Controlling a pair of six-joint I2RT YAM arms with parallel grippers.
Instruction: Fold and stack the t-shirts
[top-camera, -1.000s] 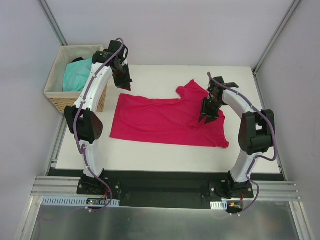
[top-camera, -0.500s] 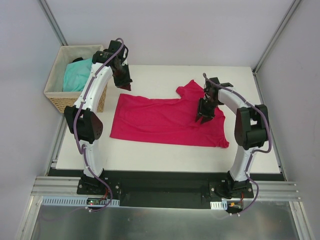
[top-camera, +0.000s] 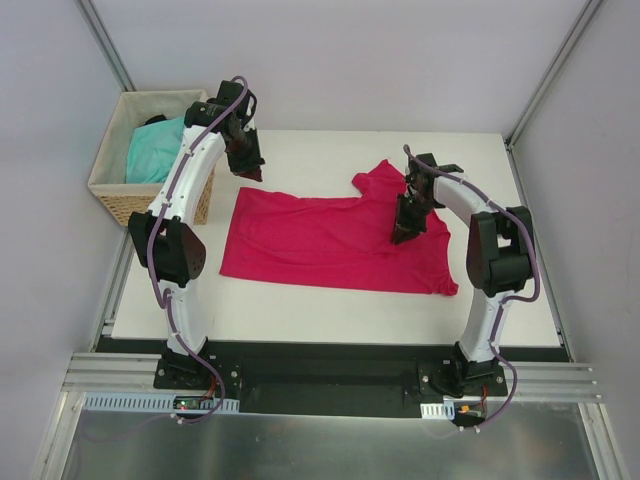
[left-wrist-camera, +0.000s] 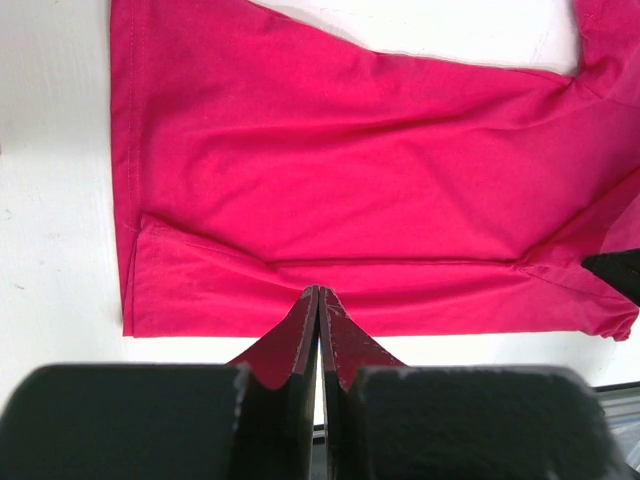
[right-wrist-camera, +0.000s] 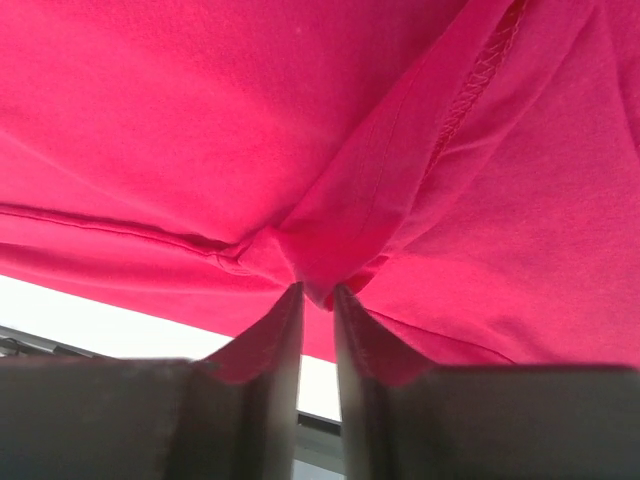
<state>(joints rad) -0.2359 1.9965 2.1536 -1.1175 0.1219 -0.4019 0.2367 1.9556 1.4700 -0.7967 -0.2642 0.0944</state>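
The crimson-pink t-shirt (top-camera: 320, 235) lies spread across the white table, one sleeve (top-camera: 382, 180) pointing toward the far side. My right gripper (top-camera: 401, 235) is down on its right part. In the right wrist view its jaws (right-wrist-camera: 318, 292) pinch a raised fold of the pink fabric (right-wrist-camera: 250, 120) close to a stitched hem. My left gripper (top-camera: 250, 172) hangs shut and holds nothing, above the shirt's far-left corner. In the left wrist view its fingertips (left-wrist-camera: 318, 292) meet over the pink shirt (left-wrist-camera: 350, 180). The turquoise t-shirt (top-camera: 155, 150) lies crumpled in the basket.
A woven wicker basket (top-camera: 120, 206) stands at the table's far-left corner, next to the left arm. Bare white table (top-camera: 300, 300) runs along the near edge and on the far side of the shirt. Frame posts rise at both far corners.
My right gripper has shifted slightly left over the shirt, and its jaws have narrowed onto a fold of fabric. The left arm has not moved.
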